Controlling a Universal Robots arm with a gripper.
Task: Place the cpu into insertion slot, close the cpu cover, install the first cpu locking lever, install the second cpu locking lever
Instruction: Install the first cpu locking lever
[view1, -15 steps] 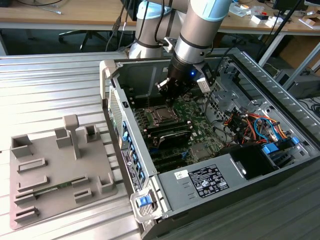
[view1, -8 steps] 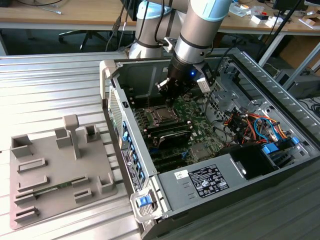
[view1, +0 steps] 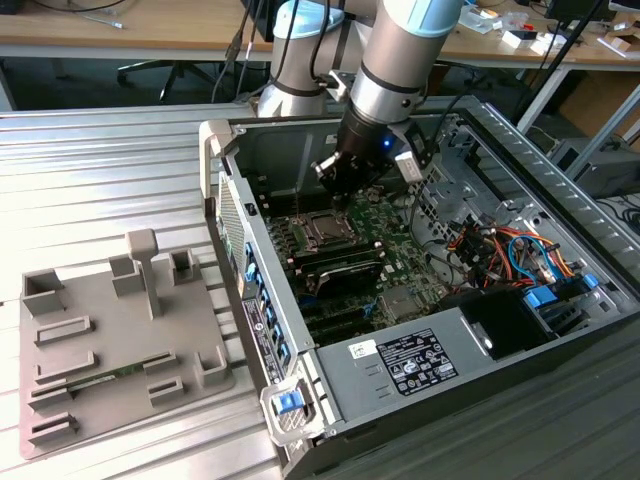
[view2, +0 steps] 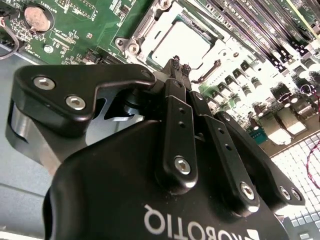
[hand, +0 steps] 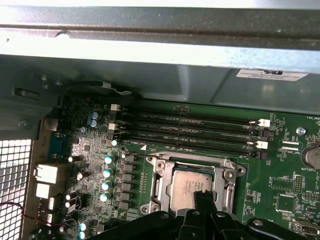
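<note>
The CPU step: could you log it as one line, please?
cpu: seated in insertion slot | cpu cover: down | gripper: shut, above cpu

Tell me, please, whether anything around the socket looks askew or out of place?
Nothing stands out. The cpu sits flat and square in the slot, with the cover closed around it. The gripper is shut just above the socket, holding nothing.
</note>
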